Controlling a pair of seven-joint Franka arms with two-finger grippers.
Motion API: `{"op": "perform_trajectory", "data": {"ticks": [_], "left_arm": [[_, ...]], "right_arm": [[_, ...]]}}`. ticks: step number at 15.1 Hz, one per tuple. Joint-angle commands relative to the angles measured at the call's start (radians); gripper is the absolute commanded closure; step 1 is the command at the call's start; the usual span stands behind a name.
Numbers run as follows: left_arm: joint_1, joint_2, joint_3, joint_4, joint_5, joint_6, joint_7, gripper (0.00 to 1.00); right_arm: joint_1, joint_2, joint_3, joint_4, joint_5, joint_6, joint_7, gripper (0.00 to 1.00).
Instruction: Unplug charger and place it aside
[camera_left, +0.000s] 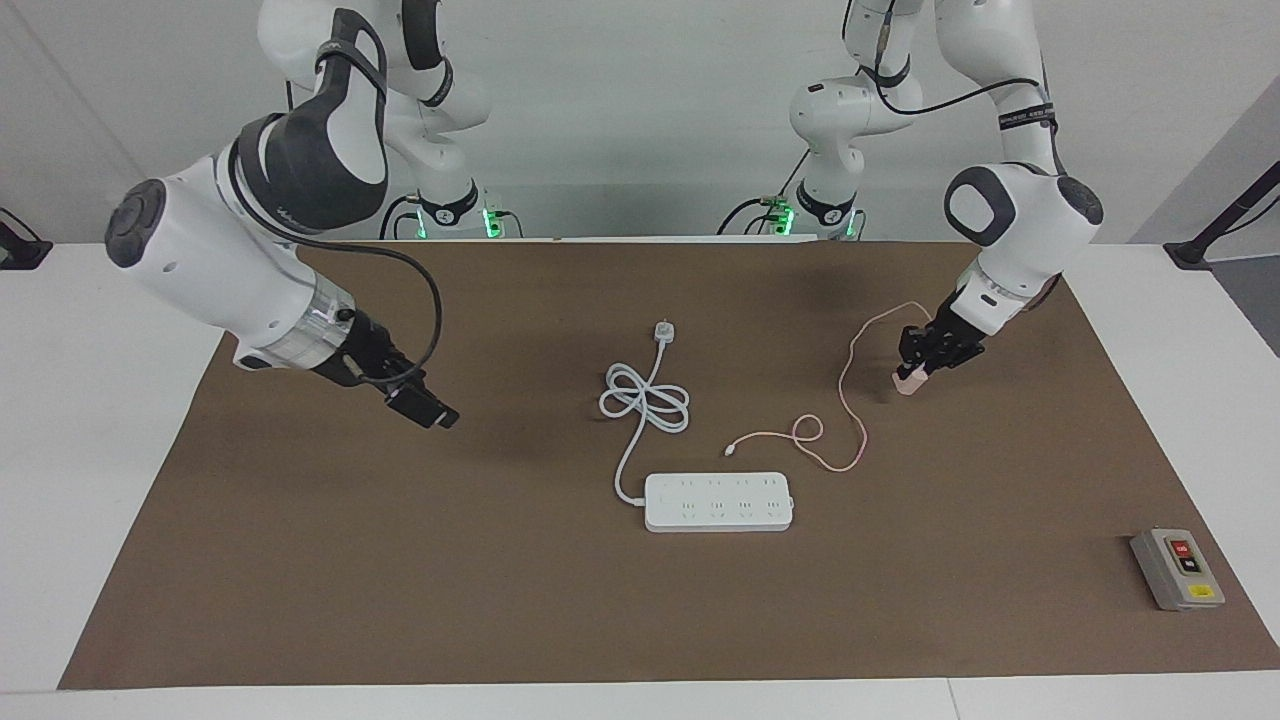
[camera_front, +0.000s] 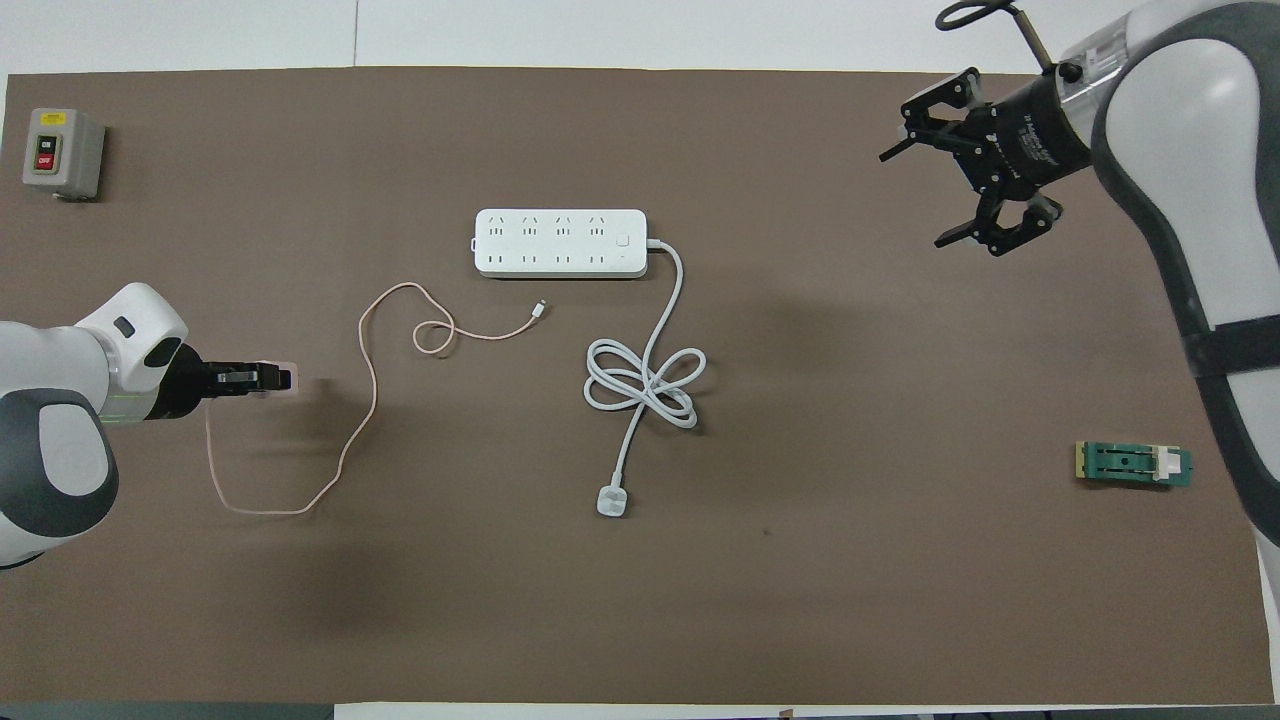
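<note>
The charger (camera_left: 906, 383) is a small pale pink cube held between the fingers of my left gripper (camera_left: 912, 378), low over the brown mat (camera_left: 400, 560) toward the left arm's end of the table. I cannot tell if it touches the mat. In the overhead view the charger (camera_front: 286, 381) shows at the tip of the left gripper (camera_front: 272, 379). Its thin pink cable (camera_left: 846, 395) trails in loops on the mat (camera_front: 372, 400), its free end lying near the white power strip (camera_left: 718, 502). My right gripper (camera_left: 432, 410) is open and empty, raised over the mat at the right arm's end (camera_front: 925, 195).
The power strip (camera_front: 560, 243) has all sockets free. Its thick white cord (camera_front: 642, 385) lies coiled, ending in a white plug (camera_front: 611, 502) nearer the robots. A grey switch box (camera_left: 1176, 568) sits at the left arm's end. A green block (camera_front: 1133, 463) lies at the right arm's end.
</note>
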Motion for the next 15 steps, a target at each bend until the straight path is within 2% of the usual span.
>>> {"op": "perform_trajectory", "data": {"ticks": [1, 2, 3, 5, 10, 13, 15], "left_arm": [[0.011, 0.019, -0.008, -0.01, -0.024, 0.048, 0.046, 0.99], [0.012, 0.024, -0.008, -0.01, -0.024, 0.055, 0.061, 0.96], [0.017, 0.025, -0.006, -0.01, -0.024, 0.057, 0.073, 0.89], [0.037, 0.039, -0.006, -0.008, -0.024, 0.074, 0.109, 0.0], [0.068, 0.039, -0.005, 0.012, -0.024, 0.062, 0.173, 0.0], [0.08, 0.036, -0.002, 0.044, -0.023, 0.031, 0.175, 0.0], [0.081, 0.015, 0.002, 0.099, -0.015, -0.058, 0.161, 0.0]], "right_arm": [[-0.004, -0.058, 0.007, -0.042, -0.103, -0.013, -0.152, 0.0], [-0.002, -0.071, 0.008, -0.042, -0.143, -0.013, -0.212, 0.0], [0.001, -0.082, 0.008, -0.044, -0.183, -0.015, -0.273, 0.0], [0.001, -0.11, 0.008, -0.044, -0.245, -0.03, -0.402, 0.0], [-0.013, -0.2, 0.008, -0.058, -0.354, -0.079, -0.631, 0.0], [-0.019, -0.283, 0.024, -0.136, -0.433, -0.075, -0.683, 0.0], [-0.059, -0.341, 0.071, -0.202, -0.452, -0.064, -0.716, 0.0]]}}
